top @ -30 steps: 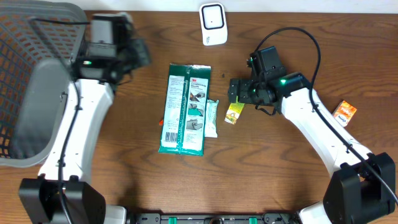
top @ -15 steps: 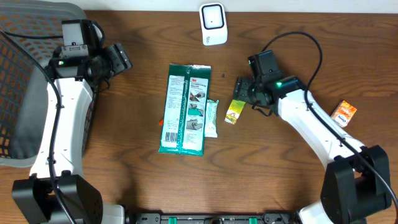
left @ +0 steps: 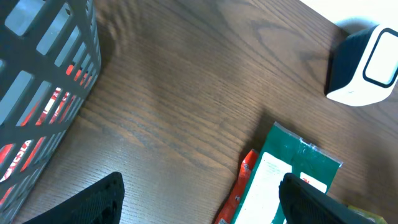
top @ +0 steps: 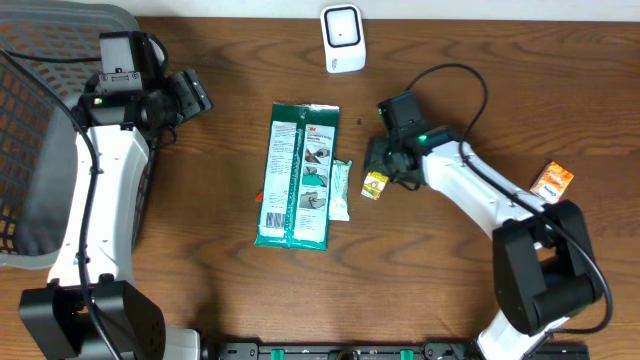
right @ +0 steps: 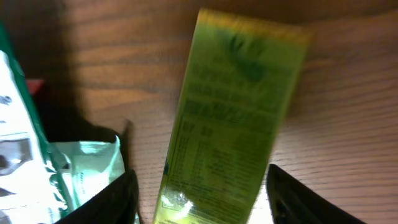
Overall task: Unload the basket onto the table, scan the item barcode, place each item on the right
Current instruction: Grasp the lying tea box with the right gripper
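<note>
"3M" on the green packet [top: 293, 175]

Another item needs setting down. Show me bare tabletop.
Bare: front edge below the green package, the strip between it and the left arm, and the corner right of the scanner. Crowded: around the yellow-green box at the right end effector.

The desk [top: 200, 280] carries one large green packet [top: 296, 174]. One pale sachet [top: 342, 190] lies against its right edge, one yellow-green carton [top: 376, 184] just past that, one orange box [top: 552, 181] far right, one white scanner [top: 343, 38] beyond its top end and one dark basket [top: 25, 90] far left.
</note>
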`<state>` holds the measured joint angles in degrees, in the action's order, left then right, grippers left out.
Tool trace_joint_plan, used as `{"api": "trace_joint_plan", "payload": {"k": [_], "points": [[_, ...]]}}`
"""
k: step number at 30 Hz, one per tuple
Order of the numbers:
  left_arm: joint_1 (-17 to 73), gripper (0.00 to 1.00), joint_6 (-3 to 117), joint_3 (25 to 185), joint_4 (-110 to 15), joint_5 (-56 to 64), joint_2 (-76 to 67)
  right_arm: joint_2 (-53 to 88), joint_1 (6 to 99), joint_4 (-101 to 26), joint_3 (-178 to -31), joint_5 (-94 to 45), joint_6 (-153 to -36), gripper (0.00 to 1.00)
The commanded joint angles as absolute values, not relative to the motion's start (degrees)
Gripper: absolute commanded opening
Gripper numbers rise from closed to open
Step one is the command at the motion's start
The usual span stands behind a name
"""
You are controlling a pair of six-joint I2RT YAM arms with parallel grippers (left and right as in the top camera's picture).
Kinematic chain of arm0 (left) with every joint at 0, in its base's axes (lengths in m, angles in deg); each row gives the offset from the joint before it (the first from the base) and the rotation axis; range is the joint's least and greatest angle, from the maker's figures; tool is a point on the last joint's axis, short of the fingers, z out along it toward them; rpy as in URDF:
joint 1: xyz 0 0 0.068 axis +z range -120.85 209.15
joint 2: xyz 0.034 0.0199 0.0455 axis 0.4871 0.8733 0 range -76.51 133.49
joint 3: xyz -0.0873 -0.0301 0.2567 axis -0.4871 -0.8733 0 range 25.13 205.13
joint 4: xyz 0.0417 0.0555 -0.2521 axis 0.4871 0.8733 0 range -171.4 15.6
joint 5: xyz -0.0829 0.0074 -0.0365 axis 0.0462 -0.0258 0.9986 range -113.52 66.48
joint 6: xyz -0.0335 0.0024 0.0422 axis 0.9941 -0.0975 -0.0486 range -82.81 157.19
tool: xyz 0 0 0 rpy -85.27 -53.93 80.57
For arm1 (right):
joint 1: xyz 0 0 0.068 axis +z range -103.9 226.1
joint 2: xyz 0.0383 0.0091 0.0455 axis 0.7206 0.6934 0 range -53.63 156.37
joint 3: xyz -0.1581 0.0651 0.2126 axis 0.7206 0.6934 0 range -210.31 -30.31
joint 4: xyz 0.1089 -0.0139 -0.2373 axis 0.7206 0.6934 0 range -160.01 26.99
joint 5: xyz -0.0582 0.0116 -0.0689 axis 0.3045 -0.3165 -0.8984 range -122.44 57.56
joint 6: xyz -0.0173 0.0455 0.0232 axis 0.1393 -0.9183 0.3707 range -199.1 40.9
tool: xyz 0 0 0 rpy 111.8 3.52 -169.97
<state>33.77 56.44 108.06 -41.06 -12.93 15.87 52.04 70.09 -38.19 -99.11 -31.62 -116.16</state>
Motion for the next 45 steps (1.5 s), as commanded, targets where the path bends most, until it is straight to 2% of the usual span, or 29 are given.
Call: {"api": "trace_joint_plan", "payload": {"k": [1,12,31,35,45], "points": [[33.9,0.81,55.9,108.1,-40.9,-12.6,16.1,52.9,71.3,-38.3,-98.8,-34.4,-116.8,0.58],[33.9,0.81,55.9,108.1,-40.9,-12.6,16.1,52.9,72.0,-37.7,-98.5,-38.2,-116.8,0.55],[33.9,0.81,55.9,108.1,-40.9,-12.6,16.1,52.9,72.1,-39.4,-98.0,-38.6,-116.8,0.56],[33.9,0.81,55.9,108.1,-40.9,-12.6,16.1,53.1,72.1,-39.6,-98.0,-38.6,-118.8,0.53],[33.9,0.81,55.9,108.1,-40.9,-12.6,16.1,55.0,72.1,-39.9,-98.0,-38.6,-120.2,0.51]]}}
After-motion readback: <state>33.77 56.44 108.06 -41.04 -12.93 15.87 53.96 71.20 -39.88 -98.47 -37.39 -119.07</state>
